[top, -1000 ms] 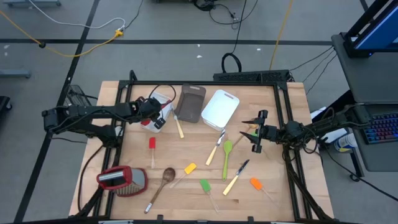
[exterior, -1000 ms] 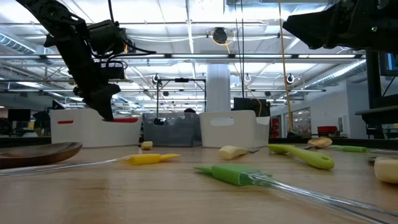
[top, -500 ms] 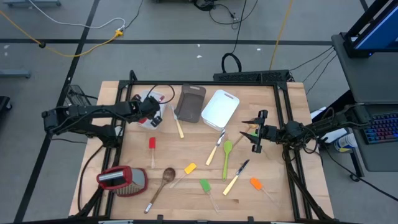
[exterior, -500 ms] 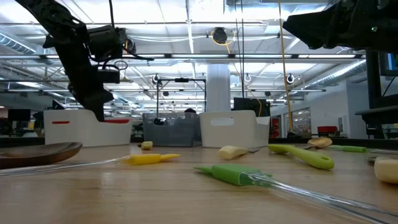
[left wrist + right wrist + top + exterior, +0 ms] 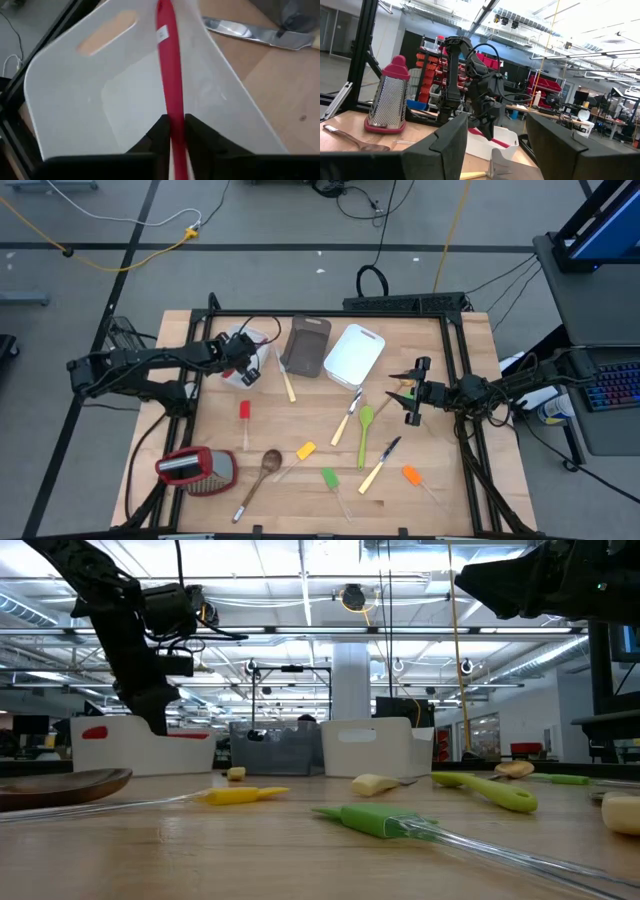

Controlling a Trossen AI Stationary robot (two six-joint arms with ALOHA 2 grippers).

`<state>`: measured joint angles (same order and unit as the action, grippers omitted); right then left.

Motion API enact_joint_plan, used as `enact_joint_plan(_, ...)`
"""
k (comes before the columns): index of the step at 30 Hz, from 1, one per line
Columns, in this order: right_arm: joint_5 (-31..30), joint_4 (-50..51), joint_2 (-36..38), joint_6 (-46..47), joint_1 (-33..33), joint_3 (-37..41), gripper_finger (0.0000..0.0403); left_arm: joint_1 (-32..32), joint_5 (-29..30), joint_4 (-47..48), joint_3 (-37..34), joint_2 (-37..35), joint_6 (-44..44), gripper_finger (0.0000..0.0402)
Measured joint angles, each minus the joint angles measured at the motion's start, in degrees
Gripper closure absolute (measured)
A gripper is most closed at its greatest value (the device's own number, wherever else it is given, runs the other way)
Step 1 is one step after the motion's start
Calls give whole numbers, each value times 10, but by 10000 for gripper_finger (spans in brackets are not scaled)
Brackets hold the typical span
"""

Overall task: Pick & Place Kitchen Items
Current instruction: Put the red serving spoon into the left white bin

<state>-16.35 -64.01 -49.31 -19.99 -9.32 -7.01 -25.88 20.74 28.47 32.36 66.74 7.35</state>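
Red-handled utensil (image 5: 169, 75), probably a spoon though its head is hidden, sits clamped between the left hand (image 5: 172, 131) fingers, its handle reaching into the tilted white tub (image 5: 90, 115). In the high view that left hand (image 5: 243, 360) is at the upper left of the bench (image 5: 450, 490), at the tub. The placing looks underway but not finished, since the fingers have not let go.

Most of the job seems left. Scattered across the middle and lower bench lie a red spatula (image 5: 244, 416), wooden spoon (image 5: 267, 465), yellow spatula (image 5: 303, 451), green spatula (image 5: 330, 480), green spoon (image 5: 366, 425), two pale-handled knives (image 5: 378, 465) and an orange spatula (image 5: 412, 476).

The right hand (image 5: 414, 392) waits at centre right of the high view, its fingers spread and holding nothing.
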Motion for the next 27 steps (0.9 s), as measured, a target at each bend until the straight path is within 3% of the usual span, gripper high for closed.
enact_joint_plan(15,0,0,0,0,0,0,209,-2,59,-52,0,0,-139,396)
enact_joint_plan(23,0,0,0,-2,0,0,209,-6,109,-63,0,0,-113,400)
enact_joint_plan(27,0,0,0,-2,0,0,209,-13,76,-86,-25,0,-117,392)
